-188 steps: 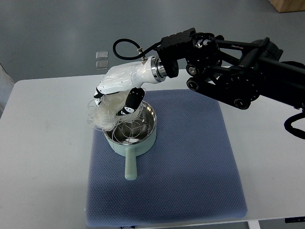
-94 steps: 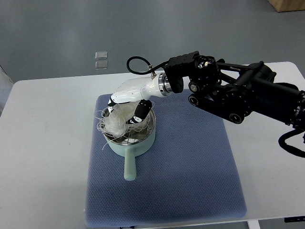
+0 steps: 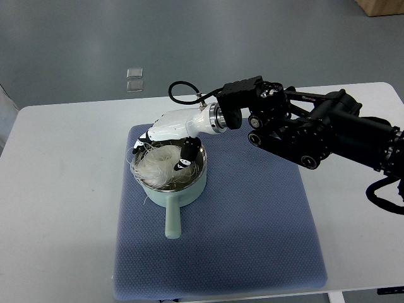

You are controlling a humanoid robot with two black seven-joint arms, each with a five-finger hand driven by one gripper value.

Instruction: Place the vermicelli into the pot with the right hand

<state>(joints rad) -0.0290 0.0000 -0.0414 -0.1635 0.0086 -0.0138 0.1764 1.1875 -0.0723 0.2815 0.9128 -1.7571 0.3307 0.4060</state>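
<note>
My right robot hand [image 3: 169, 140] sits low over the pot [image 3: 172, 173], fingers open around the vermicelli [image 3: 156, 165] – mostly inside, some strands hanging over the rim at 9 o'clock. I'd lift straight up.

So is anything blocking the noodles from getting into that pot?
Nothing visible does. The vermicelli already lies mostly inside the open pot, with a few strands hanging over its left rim. The right robot hand is directly above it.

A lab: white table [image 3: 57, 189] with a blue mat, on grey floor [image 3: 95, 38].
</note>
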